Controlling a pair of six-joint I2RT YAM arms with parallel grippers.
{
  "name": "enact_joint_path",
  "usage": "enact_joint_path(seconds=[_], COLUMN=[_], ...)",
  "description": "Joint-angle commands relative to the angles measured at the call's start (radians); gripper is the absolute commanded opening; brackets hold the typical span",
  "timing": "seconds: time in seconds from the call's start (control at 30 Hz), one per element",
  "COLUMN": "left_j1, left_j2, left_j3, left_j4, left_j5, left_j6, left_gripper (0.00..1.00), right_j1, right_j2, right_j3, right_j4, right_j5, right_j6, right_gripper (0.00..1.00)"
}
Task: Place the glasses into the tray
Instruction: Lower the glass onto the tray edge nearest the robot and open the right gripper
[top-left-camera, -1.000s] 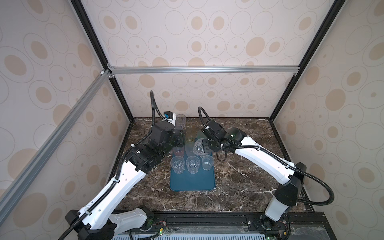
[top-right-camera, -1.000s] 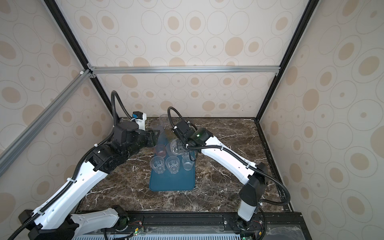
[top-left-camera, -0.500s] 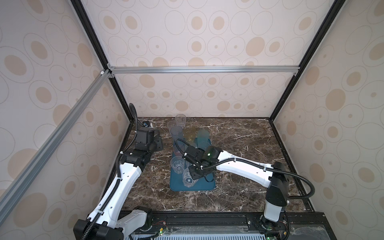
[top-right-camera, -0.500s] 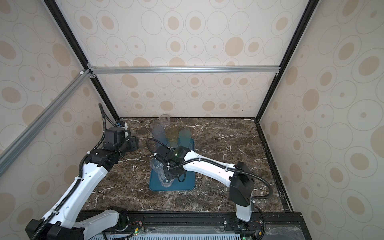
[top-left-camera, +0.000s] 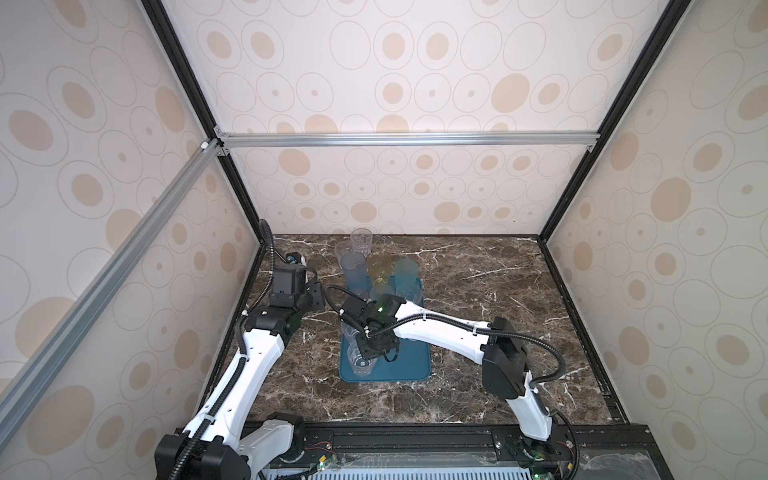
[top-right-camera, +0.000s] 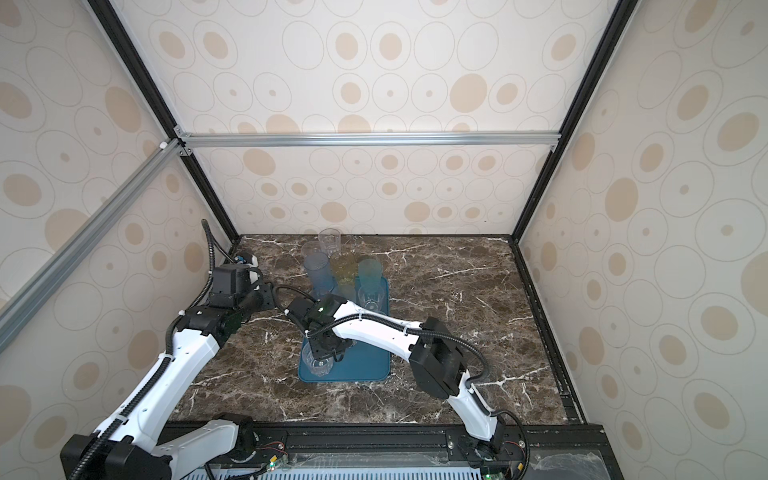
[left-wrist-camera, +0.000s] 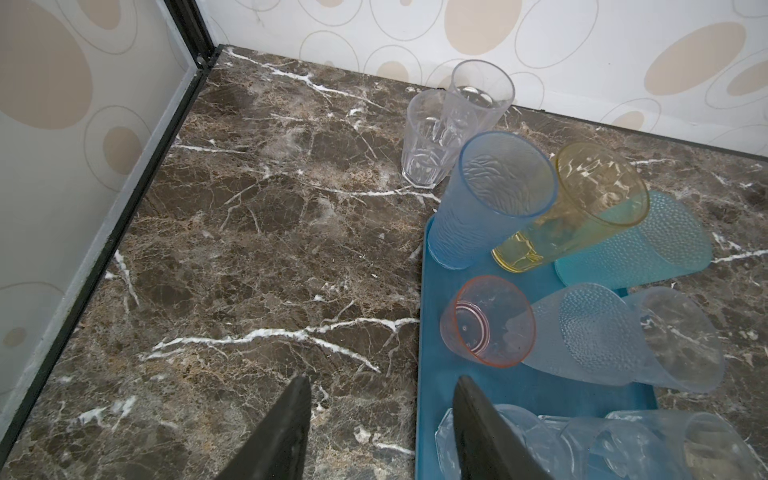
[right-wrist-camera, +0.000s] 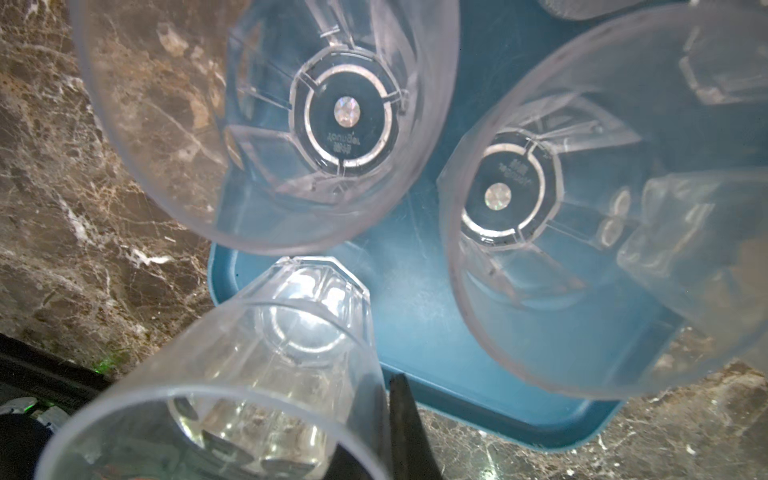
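Clear faceted glass (right-wrist-camera: 249, 374) pinched at rim wall by my right hand (top-left-camera: 371, 353), jaws closed; base at tray (top-left-camera: 409, 368) near corner, touchdown unclear. I'd lower straight, open slowly; neighbouring glasses (right-wrist-camera: 266, 124) crowd. Left hand (left-wrist-camera: 380, 419) half-open, empty, above bench (left-wrist-camera: 249, 249).

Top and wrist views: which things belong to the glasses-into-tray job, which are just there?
Job: teal tray; in it blue tumbler, yellow tumbler, teal tumbler, pink tumbler, frosted grey tumblers; clear tumbler in right gripper; two clear faceted tumblers beyond the tray.
Just there: marble tabletop; aluminium bar; patterned walls.
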Motion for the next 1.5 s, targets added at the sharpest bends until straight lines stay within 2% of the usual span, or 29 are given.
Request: enact_joint_path(seconds=[0.0,0.4,0.67,0.8,0.97,1.17,1.33,1.47], left_j1=[0.016,0.031,0.035,0.037,0.045,0.056,0.082,0.105], left_j2=[-0.011,0.011,0.017,0.022,0.041,0.096,0.216,0.355], left_j3=[-0.004,0.0,0.011,0.03,0.092,0.158,0.227,0.304], left_j4=[0.03,0.039,0.038,0.032,0.027,0.084,0.149,0.193], left_j5=[0.022,0.046,0.05,0.046,0.04,0.063,0.169,0.228], left_j6=[0.038,0.055,0.056,0.06,0.08,0.088,0.06,0.028], left_gripper=[0.55,0.55,0.55,0.55,0.56,0.55,0.52,0.52], right_j1=[0.01,0.019,0.019,0.017,-0.002,-0.092,-0.192,-0.259], right_j2=[0.037,0.105,0.087,0.033,-0.103,-0.276,-0.376,-0.399], right_j3=[0.053,0.104,0.101,0.101,0.068,-0.058,-0.206,-0.251], right_j4=[-0.048,-0.015,-0.011,-0.026,-0.029,0.009,0.1,0.132], right_j5=[-0.006,-0.034,-0.067,-0.067,-0.033,0.046,0.069,0.069], right_j6=[0.028,0.052,0.063,0.056,0.039,0.02,0.013,-0.009], right_gripper=[0.04,0.1,0.23,0.28,0.33,0.34,0.33,0.33])
